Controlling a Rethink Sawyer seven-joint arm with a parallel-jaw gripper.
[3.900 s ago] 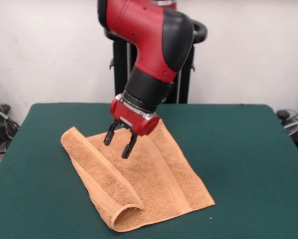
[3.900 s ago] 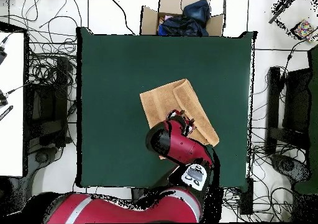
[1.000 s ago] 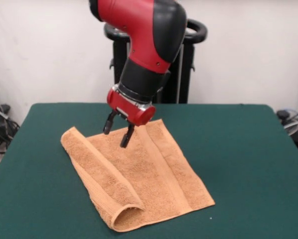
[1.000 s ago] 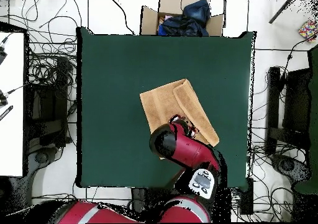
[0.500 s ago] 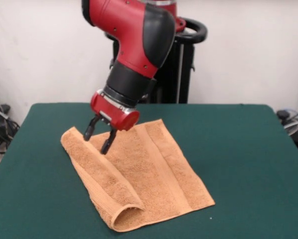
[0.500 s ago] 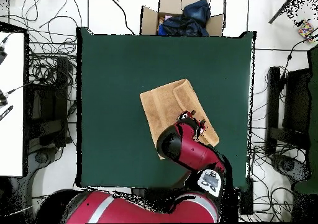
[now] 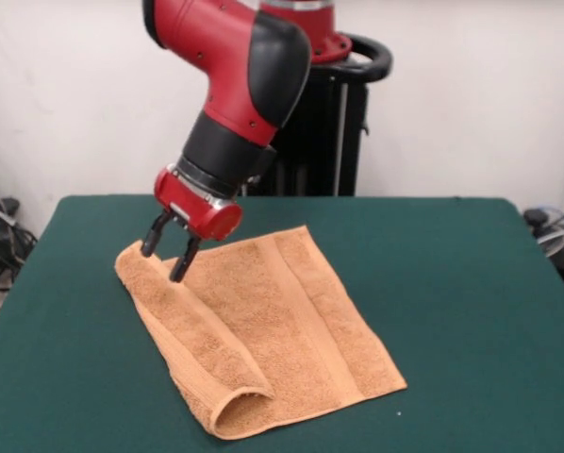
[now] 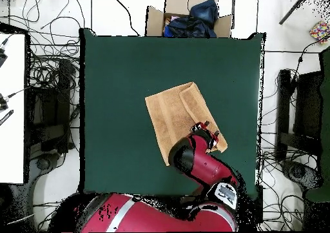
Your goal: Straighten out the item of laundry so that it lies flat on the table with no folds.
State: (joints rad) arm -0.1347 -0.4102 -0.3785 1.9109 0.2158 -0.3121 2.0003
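Overhead, the arm hides the towel's [image 7: 254,330] folded corner (gripper [image 7: 165,258] parted, empty).

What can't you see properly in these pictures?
- Overhead view: the arm covers the towel's corner nearest the robot.
- Front view: the towel's folded-over flap hides the cloth and table under it.
- Front view: whether the open pincer touches the towel cannot be told.
- Overhead view: the things in the cardboard box are too small to name.
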